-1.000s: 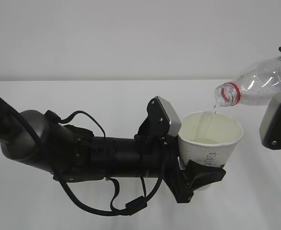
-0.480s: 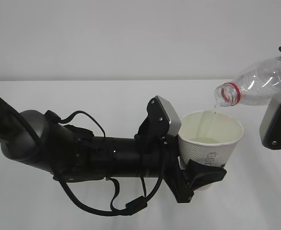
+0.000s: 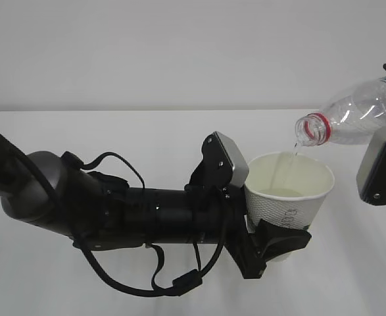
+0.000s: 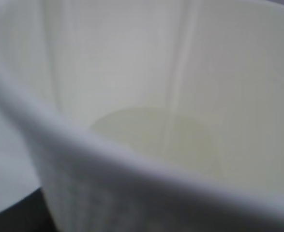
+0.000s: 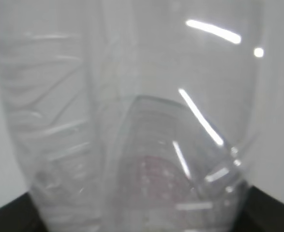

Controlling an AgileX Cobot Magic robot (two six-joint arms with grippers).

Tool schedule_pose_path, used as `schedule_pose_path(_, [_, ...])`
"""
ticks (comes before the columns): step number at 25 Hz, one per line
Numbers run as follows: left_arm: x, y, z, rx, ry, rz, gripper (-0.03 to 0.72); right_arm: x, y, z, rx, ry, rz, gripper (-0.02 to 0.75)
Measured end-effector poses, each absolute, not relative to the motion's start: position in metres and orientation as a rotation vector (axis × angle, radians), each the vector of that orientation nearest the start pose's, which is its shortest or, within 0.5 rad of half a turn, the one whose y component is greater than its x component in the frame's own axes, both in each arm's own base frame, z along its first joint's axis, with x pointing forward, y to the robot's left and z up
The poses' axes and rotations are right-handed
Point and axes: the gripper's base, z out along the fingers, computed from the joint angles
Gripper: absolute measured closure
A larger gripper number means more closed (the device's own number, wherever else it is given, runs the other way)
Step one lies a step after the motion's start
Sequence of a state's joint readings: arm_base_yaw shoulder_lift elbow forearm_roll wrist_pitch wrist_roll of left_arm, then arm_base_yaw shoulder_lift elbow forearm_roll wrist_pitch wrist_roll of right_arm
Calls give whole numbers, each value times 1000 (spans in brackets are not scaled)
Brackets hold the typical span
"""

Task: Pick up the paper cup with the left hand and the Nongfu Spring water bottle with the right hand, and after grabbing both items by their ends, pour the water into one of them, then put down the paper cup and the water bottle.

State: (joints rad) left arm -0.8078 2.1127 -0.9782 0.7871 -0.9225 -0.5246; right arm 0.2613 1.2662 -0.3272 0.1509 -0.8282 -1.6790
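The paper cup (image 3: 290, 197) stood upright in the air above the white table (image 3: 146, 138), right of centre in the exterior view, its open mouth facing up and a shallow pool of water (image 3: 286, 193) lying on its bottom. A thin clear stream fell from above onto the inner wall of the cup; in the left wrist view that stream showed as a pale vertical line running down to the pool (image 4: 156, 137) inside the blurred white cup (image 4: 132, 193). The left hand (image 3: 271, 234) held the cup low on its side, the black jaws pinching its lower wall, one finger (image 3: 286, 240) against the side of the cup near its base. Behind it the thick black arm (image 3: 114, 210) reached in from the left with looping cables and a grey square plate (image 3: 231, 160) just beside the cup's rim. Above and to the right of the cup, the Nongfu Spring water bottle (image 3: 354, 115) was tipped with its open mouth and red neck ring pointing down-left, the mouth just over the far rim of the cup and apart from it. The right hand (image 3: 385, 155) held the bottle toward its base at the frame's right edge, jaws closed against its sides; the right wrist view showed only the clear ribbed bottle (image 5: 132, 121) filling the frame, black finger edges in the bottom corners.
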Motion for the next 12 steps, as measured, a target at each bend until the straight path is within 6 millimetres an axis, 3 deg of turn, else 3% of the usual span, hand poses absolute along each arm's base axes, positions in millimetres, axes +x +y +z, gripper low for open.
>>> schedule_pose_path(12, [236, -321, 117, 1170, 1576, -1090, 196, 219, 48, 227, -1304, 1111, -1093, 244])
